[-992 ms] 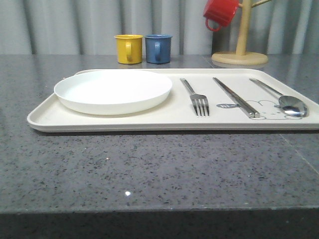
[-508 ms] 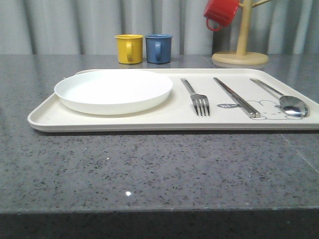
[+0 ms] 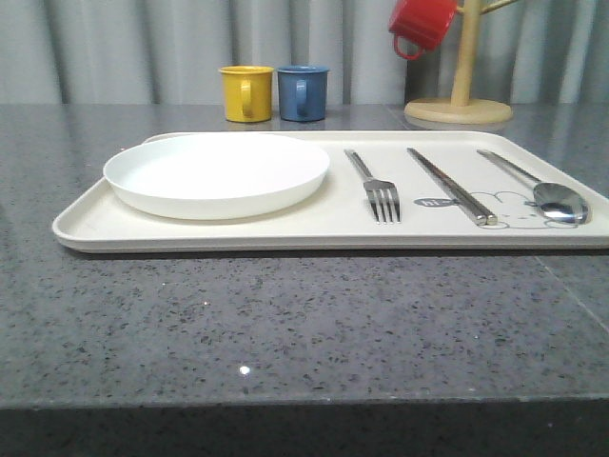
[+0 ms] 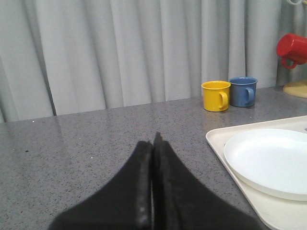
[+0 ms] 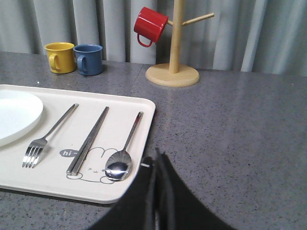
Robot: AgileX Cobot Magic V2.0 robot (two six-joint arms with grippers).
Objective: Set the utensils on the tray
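Fork (image 3: 379, 190), chopsticks (image 3: 453, 186) and spoon (image 3: 547, 193) all lie on the tray's (image 3: 190, 233) right half. Both grippers, left (image 4: 152, 143) and right (image 5: 157, 160), are pinched closed, holding nothing. The job looks done, so no next move seems needed.

On the tray (image 3: 238, 231), the plate (image 3: 217, 174) sits left; fork (image 3: 376, 188), chopsticks (image 3: 451, 186), spoon (image 3: 542, 190) line up rightward; mugs (image 3: 274, 92) behind.
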